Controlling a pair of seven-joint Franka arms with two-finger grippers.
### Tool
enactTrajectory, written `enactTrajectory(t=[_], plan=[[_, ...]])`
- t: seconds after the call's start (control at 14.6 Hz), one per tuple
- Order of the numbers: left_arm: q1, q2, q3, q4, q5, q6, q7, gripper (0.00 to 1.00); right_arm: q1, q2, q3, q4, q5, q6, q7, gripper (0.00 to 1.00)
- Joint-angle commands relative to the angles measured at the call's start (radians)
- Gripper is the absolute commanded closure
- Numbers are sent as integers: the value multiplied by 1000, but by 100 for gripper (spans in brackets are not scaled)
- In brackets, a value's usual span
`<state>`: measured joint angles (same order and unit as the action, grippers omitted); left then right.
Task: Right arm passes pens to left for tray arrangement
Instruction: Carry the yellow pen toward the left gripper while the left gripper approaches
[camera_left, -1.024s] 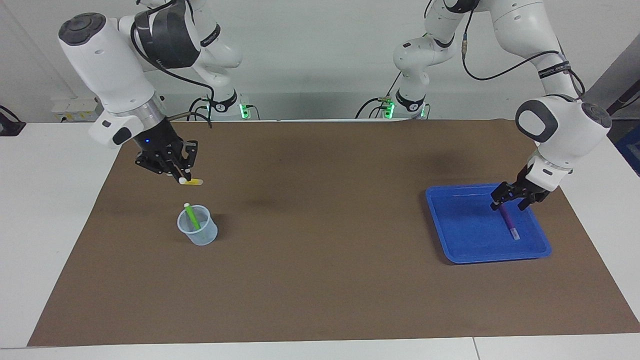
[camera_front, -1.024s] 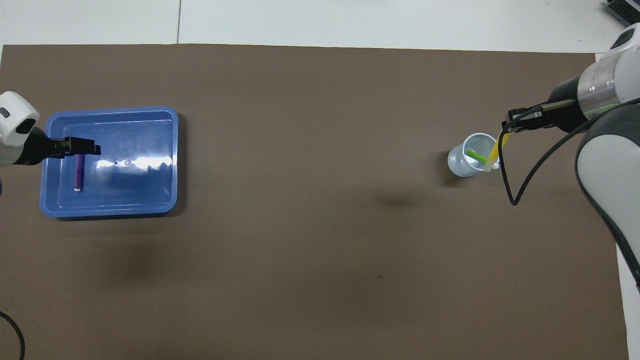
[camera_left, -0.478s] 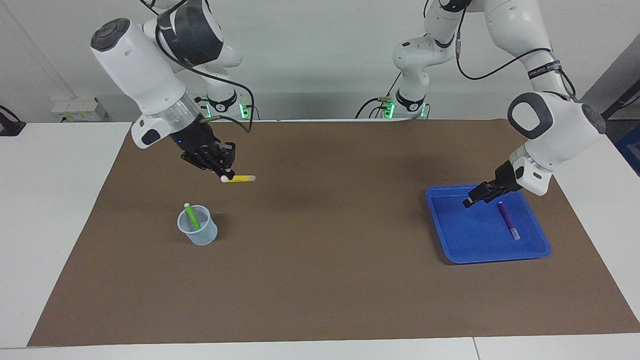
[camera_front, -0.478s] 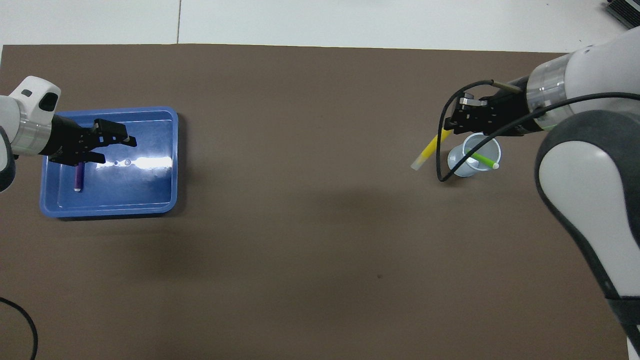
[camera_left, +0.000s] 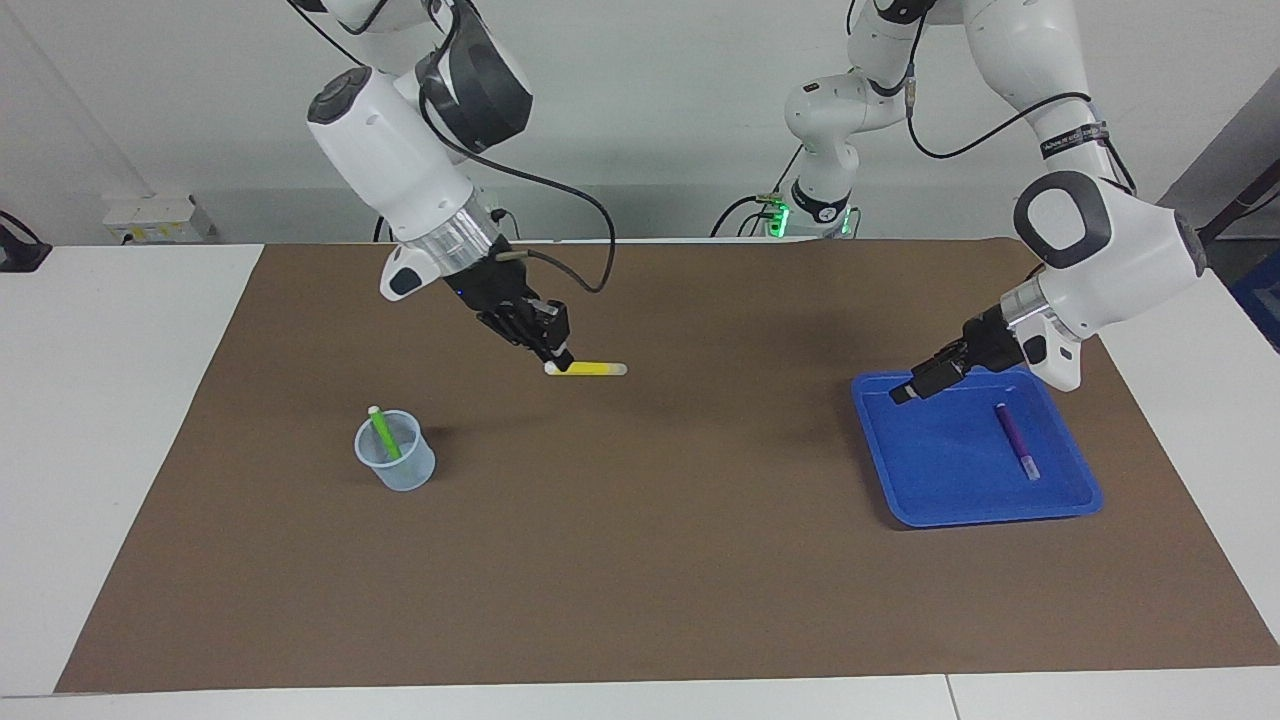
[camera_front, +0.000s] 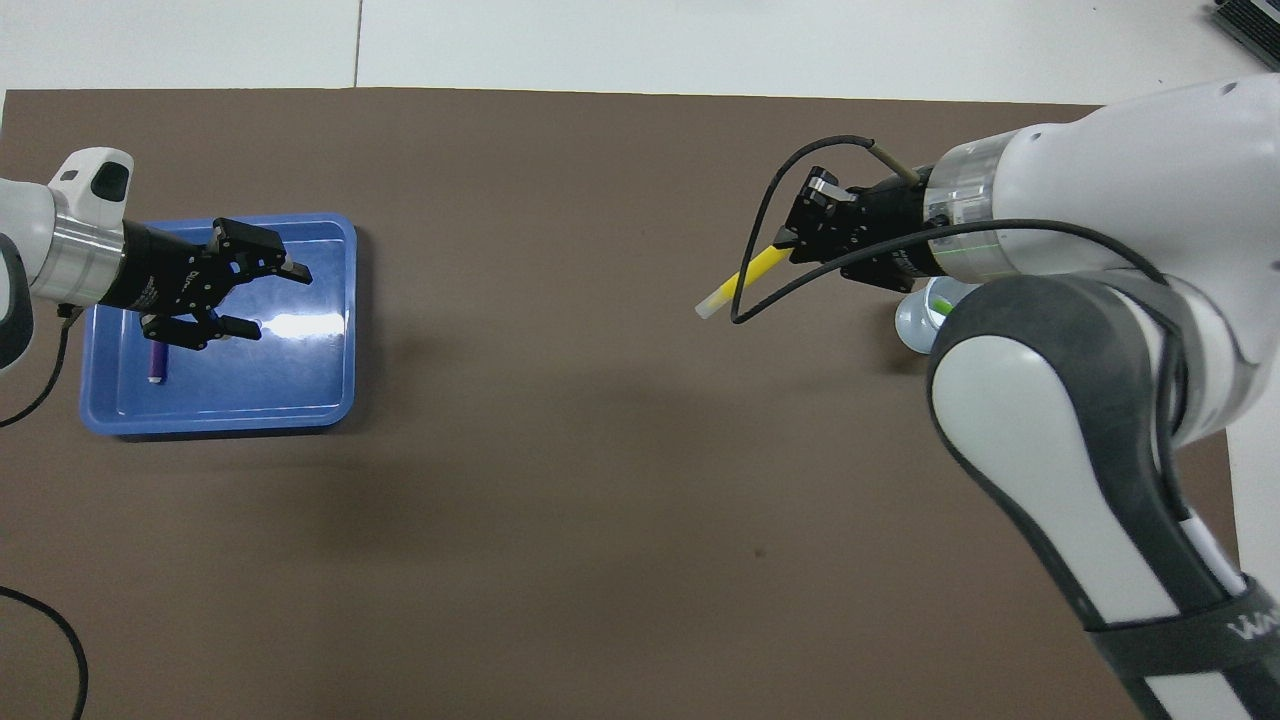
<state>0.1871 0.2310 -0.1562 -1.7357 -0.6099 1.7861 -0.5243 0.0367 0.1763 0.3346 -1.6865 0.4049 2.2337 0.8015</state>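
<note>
Toward the left arm's end of the table, I am seeing the blue tray (camera_left: 905, 505) sitting on the brown mat (camera_left: 650, 560), and the purple pen (camera_left: 1016, 440) is lying flat in it, along the side nearest the table's end. At the right arm's end I am looking at the small clear cup (camera_left: 397, 466), with the green pen (camera_left: 381, 432) leaning upright inside and poking above the rim. The yellow pen (camera_left: 590, 369) is hanging level in the air over the bare mat, between cup and tray and closer to the cup; it is slim, bright yellow, with whitish ends. My right gripper (camera_left: 556, 361) is pinching it tight at one end, the free end pointing toward the tray. My left gripper (camera_front: 268, 298) is hovering over the tray's edge nearest the table's middle, fingers spread wide and carrying nothing. A black cable (camera_left: 570, 205) is looping off the right wrist, and nothing is standing on the mat between the two grippers.
</note>
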Motion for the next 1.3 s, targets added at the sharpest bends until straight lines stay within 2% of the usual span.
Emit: enactTrajectory(t=[0.0,0.55,0.75,0.96,1.09,1.23], plan=[[-9,-4,4,21,-95,-62,-187,3,60,40,0,-10,26,133,115,100],[-17,-24,-131,73,-119,-11,-695,4,195,149,0,-7,26,398,295,100],[-74,-22,-131,65,-99,77,-741,3,199,149,0,-7,26,400,304,100],[-138,-22,-132,102,56,125,-672,3,209,149,0,-9,28,399,308,100],[-156,-22,-134,99,44,188,-780,15,209,149,0,-9,26,399,306,100],[-173,-21,-134,93,45,243,-993,12,207,149,0,-9,26,399,305,100]])
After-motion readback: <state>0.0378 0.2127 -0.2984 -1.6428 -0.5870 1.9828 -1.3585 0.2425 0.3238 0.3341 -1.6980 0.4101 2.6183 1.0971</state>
